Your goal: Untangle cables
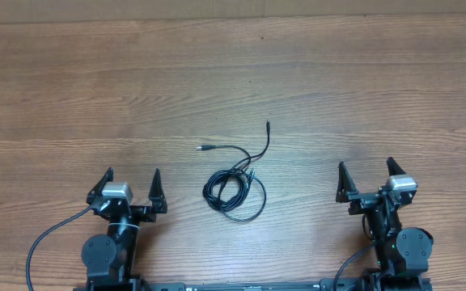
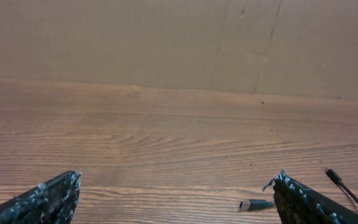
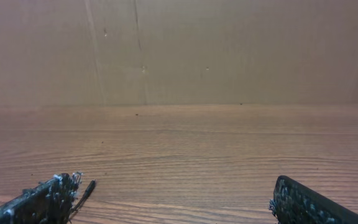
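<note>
Cables [image 1: 231, 182] coiled mid worktop [image 1: 95, 81], between left tool [image 1: 132, 174] and right tool [image 1: 366, 164], both wide open, holding nothing; cardboard wall [image 2: 166, 43] behind.

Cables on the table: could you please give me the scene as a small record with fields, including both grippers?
surface: wooden table
cables: thin black wires, coiled in one tangled bundle between the two arms
loose ends: grey plug lying out to the left of the coil; black plug reaching toward the far side
left gripper: open, holds nothing, apart from the bundle
right gripper: open, holds nothing, apart from the bundle
task state: not yet untangled
</note>
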`<state>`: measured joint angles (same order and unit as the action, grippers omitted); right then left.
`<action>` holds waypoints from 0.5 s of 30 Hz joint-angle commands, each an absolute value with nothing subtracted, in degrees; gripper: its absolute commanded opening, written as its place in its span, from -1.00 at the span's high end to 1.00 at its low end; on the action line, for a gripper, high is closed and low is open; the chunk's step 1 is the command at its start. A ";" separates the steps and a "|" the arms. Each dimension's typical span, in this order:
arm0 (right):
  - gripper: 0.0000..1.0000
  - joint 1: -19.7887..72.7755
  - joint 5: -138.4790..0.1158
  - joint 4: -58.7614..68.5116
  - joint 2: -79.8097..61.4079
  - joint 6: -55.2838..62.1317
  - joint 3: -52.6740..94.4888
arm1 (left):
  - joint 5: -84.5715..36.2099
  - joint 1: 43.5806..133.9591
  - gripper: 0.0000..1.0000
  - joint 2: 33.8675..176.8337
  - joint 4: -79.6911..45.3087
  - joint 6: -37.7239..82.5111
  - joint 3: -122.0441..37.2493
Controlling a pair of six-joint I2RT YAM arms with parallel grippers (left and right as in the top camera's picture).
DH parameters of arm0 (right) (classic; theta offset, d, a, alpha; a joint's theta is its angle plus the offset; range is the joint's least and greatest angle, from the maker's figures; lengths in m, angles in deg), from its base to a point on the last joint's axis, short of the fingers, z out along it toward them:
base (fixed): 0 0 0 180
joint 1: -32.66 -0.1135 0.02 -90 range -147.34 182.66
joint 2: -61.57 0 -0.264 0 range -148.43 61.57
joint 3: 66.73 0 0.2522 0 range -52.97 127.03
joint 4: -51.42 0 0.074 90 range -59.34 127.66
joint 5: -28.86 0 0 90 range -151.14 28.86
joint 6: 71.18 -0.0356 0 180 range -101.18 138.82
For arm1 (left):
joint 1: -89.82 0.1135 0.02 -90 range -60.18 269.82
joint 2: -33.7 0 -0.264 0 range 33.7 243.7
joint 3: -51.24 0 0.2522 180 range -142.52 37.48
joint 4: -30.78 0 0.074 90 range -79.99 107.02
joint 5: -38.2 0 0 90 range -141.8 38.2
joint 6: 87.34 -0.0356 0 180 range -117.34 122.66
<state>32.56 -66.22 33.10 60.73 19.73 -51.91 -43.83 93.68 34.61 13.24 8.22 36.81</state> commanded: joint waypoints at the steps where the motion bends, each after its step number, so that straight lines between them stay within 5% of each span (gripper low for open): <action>1: -1.00 32.45 -65.74 33.26 61.41 19.95 -52.52 | -43.22 94.03 -0.99 34.02 13.38 7.37 37.21; 15: -1.00 32.45 -65.74 33.26 61.41 19.95 -52.52 | -44.77 94.03 -0.99 34.02 13.24 7.32 37.21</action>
